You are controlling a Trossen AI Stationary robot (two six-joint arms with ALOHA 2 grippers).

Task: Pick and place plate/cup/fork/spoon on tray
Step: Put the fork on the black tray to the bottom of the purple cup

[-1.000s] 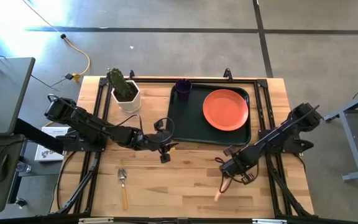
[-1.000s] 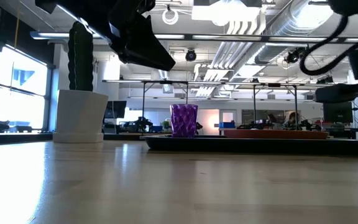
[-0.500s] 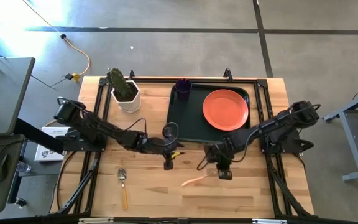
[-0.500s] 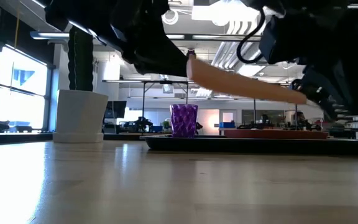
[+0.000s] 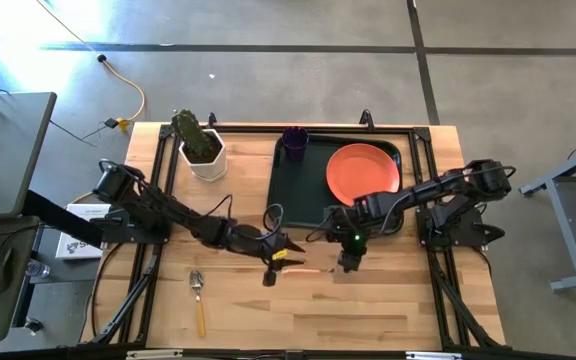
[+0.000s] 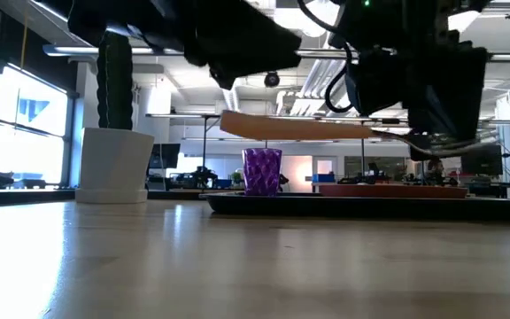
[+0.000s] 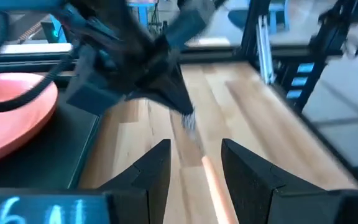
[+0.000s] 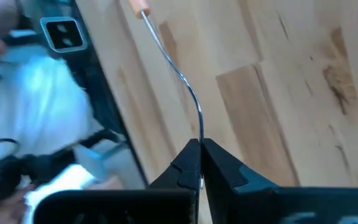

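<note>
My right gripper (image 5: 346,262) is shut on the fork, whose thin orange handle (image 6: 308,128) runs level above the table toward my left gripper (image 5: 280,262). My left gripper is open. In the left wrist view its fingers (image 7: 160,171) stand on either side of the handle's free end (image 7: 213,180); I cannot tell whether they touch it. The spoon (image 5: 198,295) lies flat on the table near the front left. The orange-red plate (image 5: 363,175) lies on the dark green tray (image 5: 298,195). The purple cup (image 5: 295,140) stands at the tray's far left corner. My right gripper pinches the fork's silver metal end (image 8: 199,134) between its two shut fingers. The fingers lie along the fork, whose neck and orange handle (image 8: 138,7) run straight out past them. The fork is clear of the table and about level (image 6: 388,133).
A white pot with a green cactus (image 5: 203,150) stands at the far left of the table, left of the tray. Bare wood (image 5: 408,300) lies in front of the tray. The table's black frame rails (image 5: 423,180) run along its sides.
My right gripper has gone toward the table's left edge and a little toward the tray with the fork. The fork has been lifted off the table and turned, its handle now pointing at my left gripper. My left gripper has moved a little toward the table's right, up to the handle.
</note>
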